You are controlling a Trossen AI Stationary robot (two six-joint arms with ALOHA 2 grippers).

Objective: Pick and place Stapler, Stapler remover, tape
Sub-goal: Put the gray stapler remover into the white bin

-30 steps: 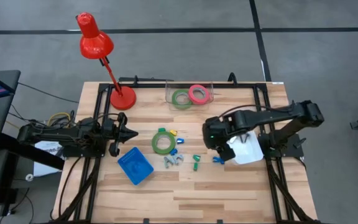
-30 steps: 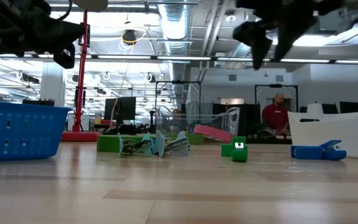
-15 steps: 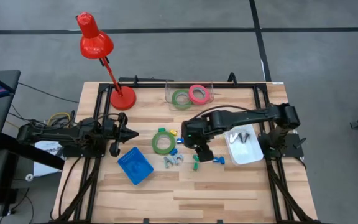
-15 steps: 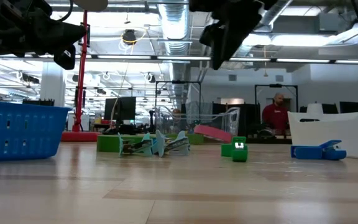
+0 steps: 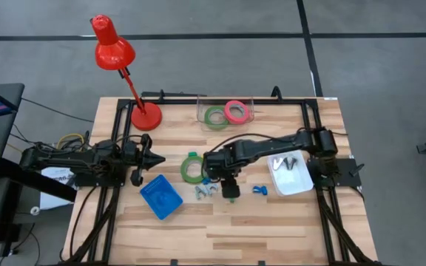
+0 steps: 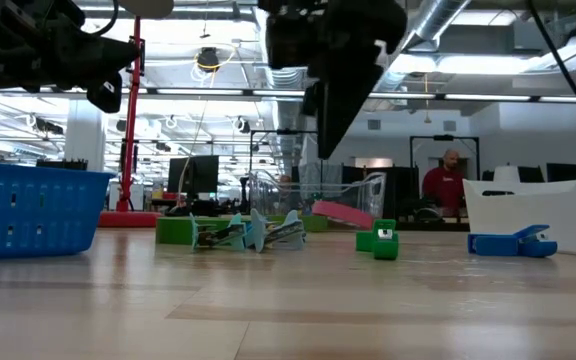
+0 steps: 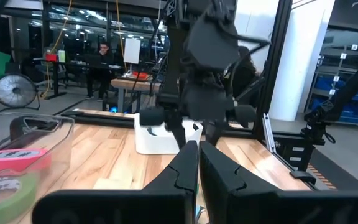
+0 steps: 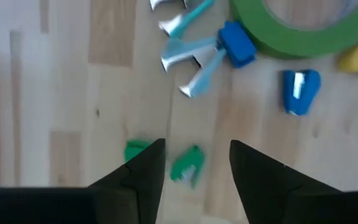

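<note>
right gripper (image 8: 192, 163): moved from the white tray (image 5: 294, 182) to mid-table, fingers apart over small green plastic stapler (image 8: 188, 166) | left gripper (image 5: 154, 157): unmoved, closed, empty

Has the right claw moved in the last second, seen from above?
Yes. The right claw has moved leftward, away from the white bin toward the middle of the table, and now hangs over the small green piece.

Red desk lamp (image 5: 124, 70) on the far-left table corner | blue basket (image 5: 160, 197) near-left | white tray (image 5: 290, 174) right | clear bin (image 5: 225, 111) far centre | person (image 6: 442, 186) seated in room beyond
</note>
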